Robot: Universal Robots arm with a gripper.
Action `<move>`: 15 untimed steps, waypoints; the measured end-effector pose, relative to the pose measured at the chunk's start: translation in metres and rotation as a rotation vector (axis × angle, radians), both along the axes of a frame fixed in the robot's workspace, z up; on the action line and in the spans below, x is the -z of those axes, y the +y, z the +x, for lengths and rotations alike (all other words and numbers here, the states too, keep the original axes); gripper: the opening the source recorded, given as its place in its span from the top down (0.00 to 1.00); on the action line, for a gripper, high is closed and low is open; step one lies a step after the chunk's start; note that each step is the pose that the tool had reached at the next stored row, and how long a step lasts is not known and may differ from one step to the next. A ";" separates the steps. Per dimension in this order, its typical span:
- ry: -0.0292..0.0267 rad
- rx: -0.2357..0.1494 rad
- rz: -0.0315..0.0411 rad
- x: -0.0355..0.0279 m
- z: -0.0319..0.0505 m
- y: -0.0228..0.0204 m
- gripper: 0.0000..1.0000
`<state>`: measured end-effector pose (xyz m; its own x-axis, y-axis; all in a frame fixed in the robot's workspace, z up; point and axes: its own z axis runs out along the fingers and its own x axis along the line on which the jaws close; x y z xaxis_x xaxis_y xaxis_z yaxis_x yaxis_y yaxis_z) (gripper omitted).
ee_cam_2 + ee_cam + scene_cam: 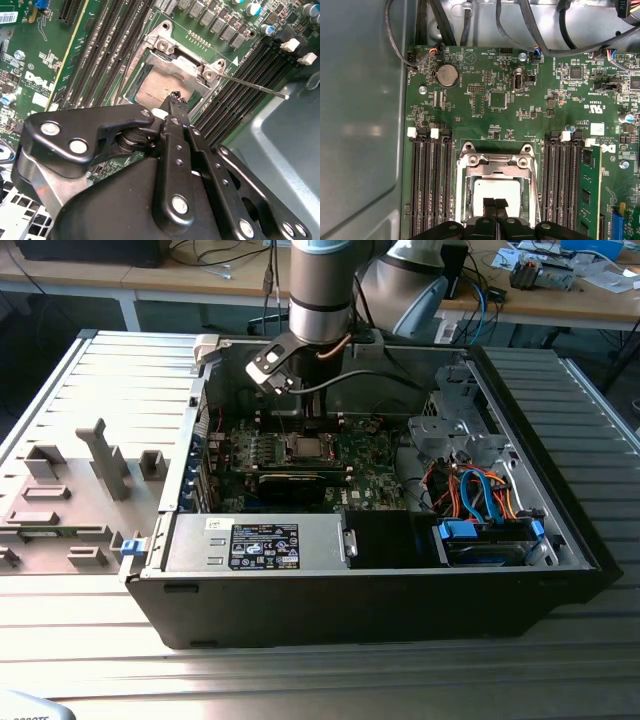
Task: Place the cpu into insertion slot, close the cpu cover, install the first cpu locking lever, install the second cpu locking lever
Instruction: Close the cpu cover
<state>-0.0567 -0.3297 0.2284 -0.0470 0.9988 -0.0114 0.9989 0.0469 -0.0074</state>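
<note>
Silver-grey cpu (495, 187) is seen seated inside the lowered cpu cover (461, 185), with the jaws of the gripper (495, 202) drawn narrow and empty above it, and a locking lever (255, 85) beside that cover is judged not yet latched.

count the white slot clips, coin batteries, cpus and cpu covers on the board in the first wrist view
white slot clips: 4
coin battery: 1
cpu: 1
cpu cover: 1
total: 7

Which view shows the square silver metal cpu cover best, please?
The first wrist view: the cpu cover faces it squarely, nearly whole. The second wrist view shows it slanted, partly behind the black gripper; the exterior view shows it far off.
</note>
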 end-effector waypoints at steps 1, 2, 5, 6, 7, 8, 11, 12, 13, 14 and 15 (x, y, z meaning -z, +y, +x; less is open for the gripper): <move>0.0000 0.000 0.0000 0.0004 -0.0001 0.0000 0.89; 0.0001 0.000 -0.0001 0.0009 -0.0003 0.0000 0.89; 0.0000 0.000 -0.0001 0.0019 -0.0009 0.0000 0.89; 0.0001 0.000 -0.0001 0.0022 -0.0010 0.0000 0.89; 0.0001 0.000 -0.0001 0.0024 -0.0012 0.0000 0.89; 0.0000 0.000 0.0000 0.0028 -0.0014 0.0000 0.89; 0.0001 0.000 -0.0001 0.0041 -0.0021 0.0000 0.89; 0.0001 0.000 -0.0001 0.0045 -0.0023 0.0000 0.89; 0.0000 0.000 -0.0001 0.0049 -0.0026 0.0000 0.89; 0.0001 0.000 -0.0001 0.0053 -0.0029 0.0000 0.89; 0.0000 0.000 0.0001 0.0060 -0.0032 0.0000 0.89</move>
